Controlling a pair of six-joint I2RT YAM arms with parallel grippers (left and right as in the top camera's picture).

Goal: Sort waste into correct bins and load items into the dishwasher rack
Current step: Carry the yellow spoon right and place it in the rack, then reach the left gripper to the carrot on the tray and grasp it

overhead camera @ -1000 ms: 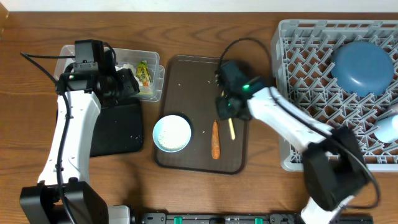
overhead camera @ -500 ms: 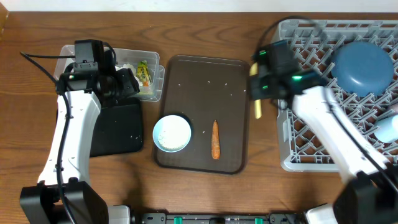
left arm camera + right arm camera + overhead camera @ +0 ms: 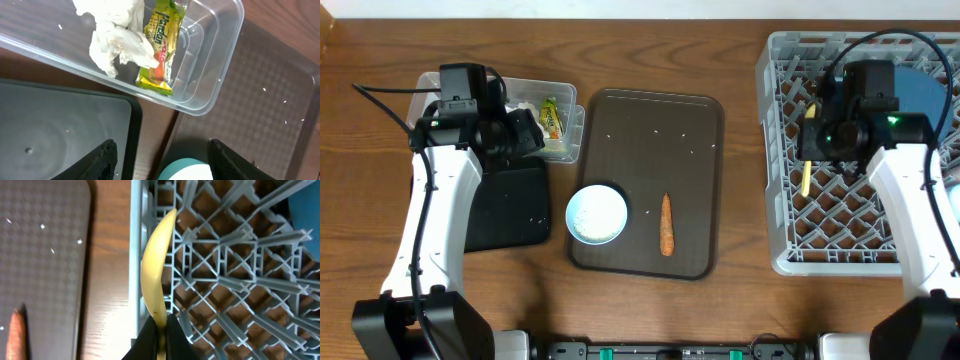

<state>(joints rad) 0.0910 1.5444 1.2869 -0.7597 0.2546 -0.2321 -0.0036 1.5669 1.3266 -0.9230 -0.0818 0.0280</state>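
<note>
My right gripper (image 3: 811,150) (image 3: 161,325) is shut on the pale yellow spoon (image 3: 807,176) (image 3: 155,270). It holds the spoon over the left side of the grey dishwasher rack (image 3: 790,60) (image 3: 225,280). A dark blue bowl (image 3: 932,88) sits in the rack, partly hidden by the arm. My left gripper (image 3: 525,135) (image 3: 162,152) hangs open by the clear tub (image 3: 572,128) (image 3: 220,75), which holds tissues (image 3: 117,30) and a snack wrapper (image 3: 552,118) (image 3: 162,45). Beside it is the flat black tray (image 3: 510,205) (image 3: 60,125). The white bowl (image 3: 597,214) (image 3: 187,170) and carrot piece (image 3: 667,223) (image 3: 15,330) lie on the brown tray.
The flat brown tray (image 3: 650,150) sits mid-table with a few rice grains (image 3: 658,132) scattered on it. Bare wood shows between tray and rack. Cables trail from both arms.
My right gripper has carried the spoon from the tray rightwards to above the rack's left side. The left arm has not moved.
</note>
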